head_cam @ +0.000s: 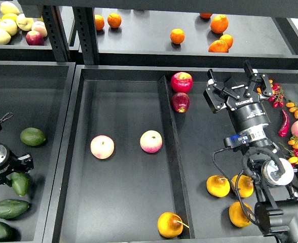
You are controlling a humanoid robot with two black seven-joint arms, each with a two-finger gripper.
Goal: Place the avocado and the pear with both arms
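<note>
My left gripper (18,171) is at the left edge over the left tray and seems shut on a green avocado (20,184) that sticks out below its fingers. More avocados lie near it: one (33,136) above and two (10,208) lower left. My right gripper (236,83) is open and empty, above the upper part of the right compartment. One golden pear (169,224) with a stem lies at the front of the middle compartment. Three pears (218,186) lie in the right compartment below my right arm.
Two pink-yellow apples (102,147) lie in the middle compartment and two red apples (181,81) at the top of the right one. A divider wall (170,147) separates the two. Oranges (177,36) sit on the back shelf. Chillies and small fruit (285,123) lie at the far right.
</note>
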